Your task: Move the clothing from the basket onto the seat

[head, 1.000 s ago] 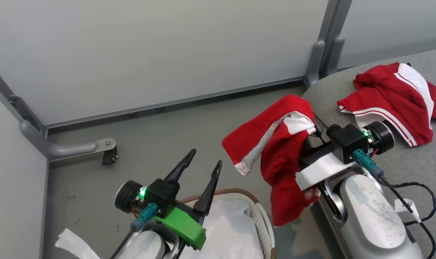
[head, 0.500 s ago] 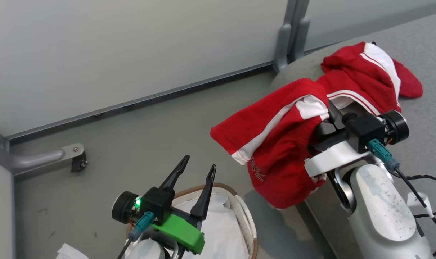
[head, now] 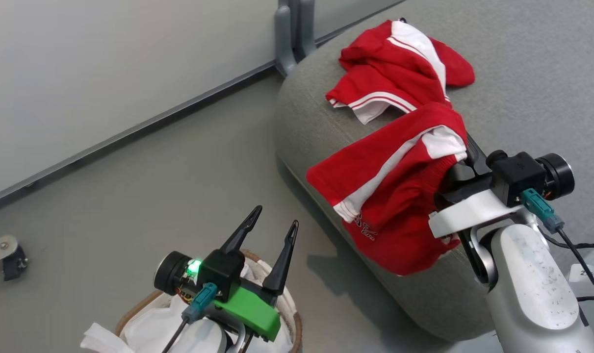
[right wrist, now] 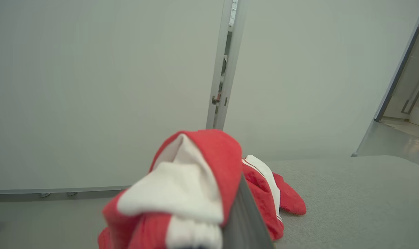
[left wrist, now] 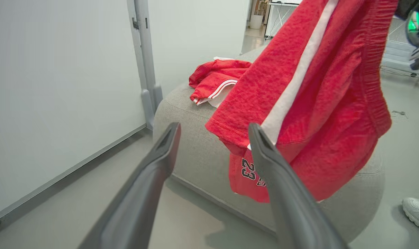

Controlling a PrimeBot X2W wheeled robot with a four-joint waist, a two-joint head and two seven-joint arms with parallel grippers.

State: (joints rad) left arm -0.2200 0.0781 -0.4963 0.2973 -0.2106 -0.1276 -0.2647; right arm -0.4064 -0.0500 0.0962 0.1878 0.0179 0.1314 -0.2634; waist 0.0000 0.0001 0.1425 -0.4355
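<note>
Your right gripper (head: 468, 149) is clamped on the red shorts (head: 390, 196), which hang from it over the edge of the seat (head: 522, 73). Your left gripper (head: 276, 215) stands wide near the basket (head: 132, 310).

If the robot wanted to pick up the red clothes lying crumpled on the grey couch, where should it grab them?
Probably the puffed-up fold near the middle of the crumpled red garment, coming straight down from above. Its edges lie flat on the seat, so fingers might slip there, while the hump stands up ready to pinch.
</note>
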